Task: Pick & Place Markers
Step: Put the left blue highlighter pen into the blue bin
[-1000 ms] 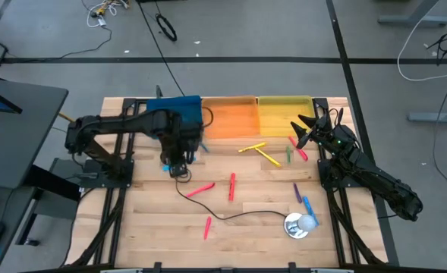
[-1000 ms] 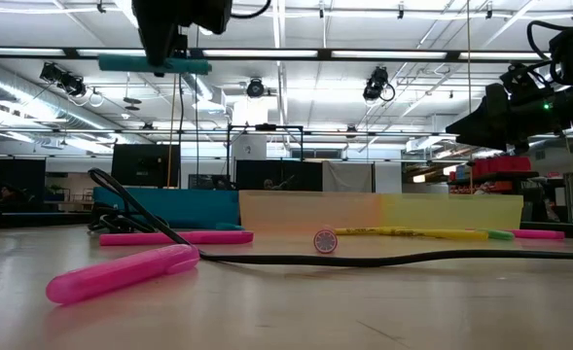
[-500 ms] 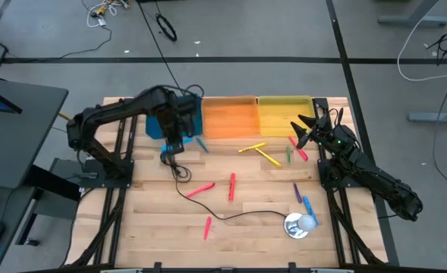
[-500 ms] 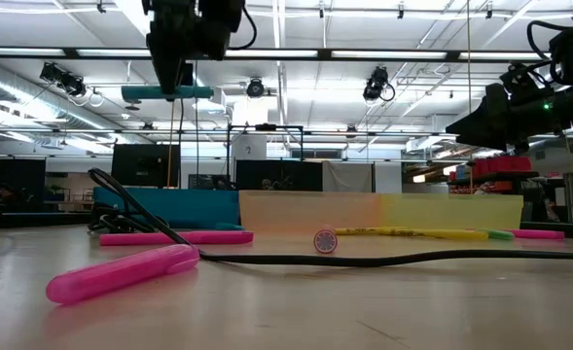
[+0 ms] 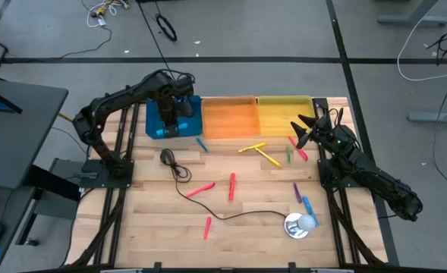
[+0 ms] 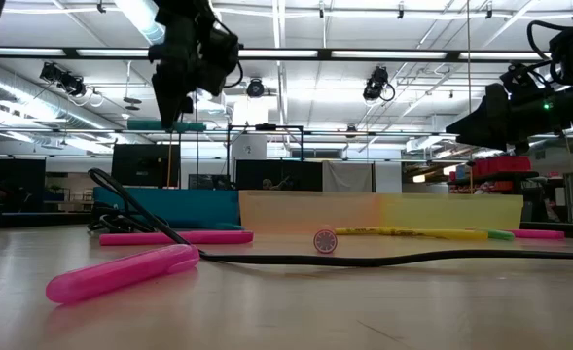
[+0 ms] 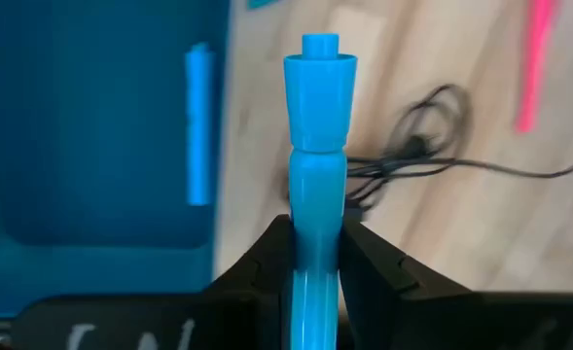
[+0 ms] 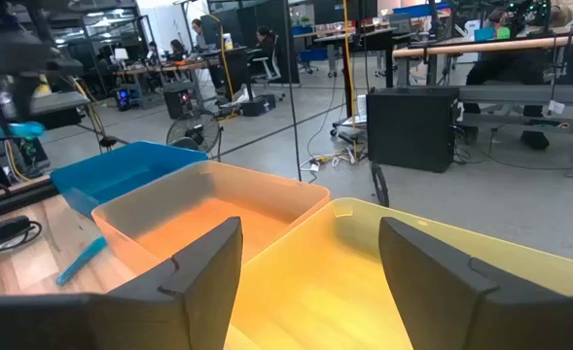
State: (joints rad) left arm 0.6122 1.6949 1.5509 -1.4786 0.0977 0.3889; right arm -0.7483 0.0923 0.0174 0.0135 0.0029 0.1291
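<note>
The left gripper (image 5: 170, 123) sits in the upper left of the high view, over the blue tray (image 5: 153, 129), its jaws clamped on a blue marker (image 7: 318, 165). In the left wrist view that marker runs straight out from between the jaws, cap end forward, its long axis lined up with the arm's reach. Below it, the tray's edge divides the view: blue tray floor on the left of that frame, bare wooden surface (image 5: 246, 205) and a black cable (image 7: 432, 156) on the right. The held marker hangs right about over that edge — that is the relation the coming release seems to turn on, since a drop would need it well over the tray floor, where another blue marker (image 7: 199, 124) already lies with its long axis roughly parallel to the held one.

The right gripper (image 5: 305, 130) waits at the right of the high view, just beside the yellow tray (image 5: 284, 114), jaws spread and empty. The yellow markers (image 5: 259, 152) and the green and red ones at centre right of the high view lie nearer to it than to the left arm. Pink markers (image 5: 215, 189) lie scattered mid-surface, and a blue and a purple one near the round silver object (image 5: 299, 224) at lower right. An orange tray (image 5: 229, 117) stands between the blue and yellow ones.
</note>
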